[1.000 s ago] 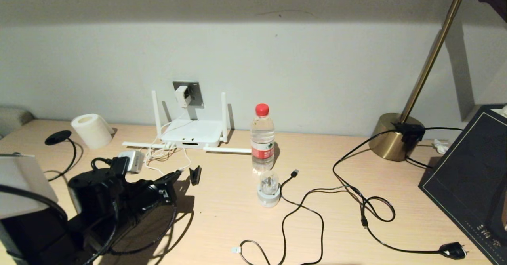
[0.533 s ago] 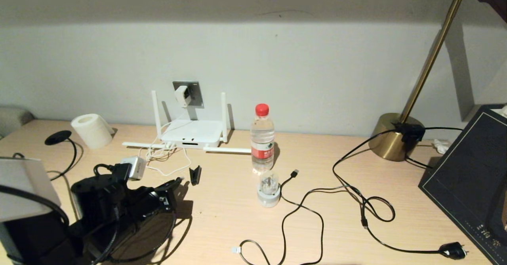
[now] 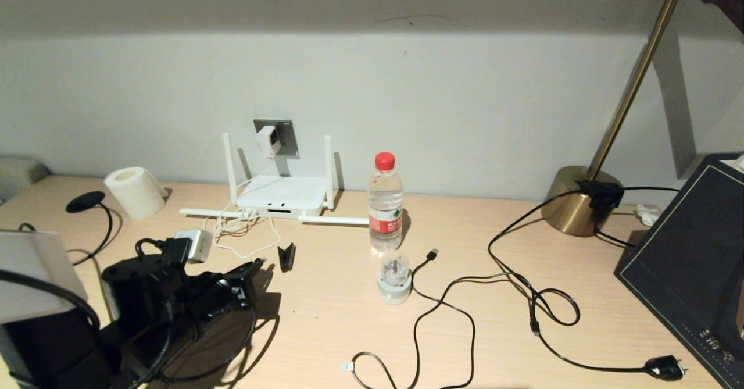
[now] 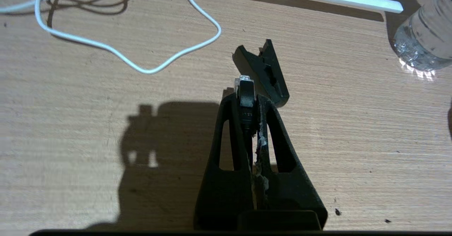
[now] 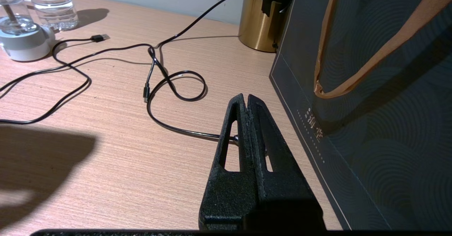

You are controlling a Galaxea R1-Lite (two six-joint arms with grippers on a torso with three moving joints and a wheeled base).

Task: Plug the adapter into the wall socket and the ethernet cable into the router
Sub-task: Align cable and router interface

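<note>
My left gripper hovers low over the table in front of the router, shut on the clear-tipped plug of the ethernet cable. The cable's flat black oval lies at the far left. The white adapter sits in the grey wall socket behind the router, and its thin white cord loops on the table. My right gripper is shut and empty, well above the table beside a dark bag.
A small black clip piece lies just past my left fingertips. A water bottle, a round white-and-clear plug piece, loose black cables, a paper roll and a brass lamp base stand around.
My left gripper has drawn back a little from the router toward the near edge, still holding the plug. Nothing else has moved.
</note>
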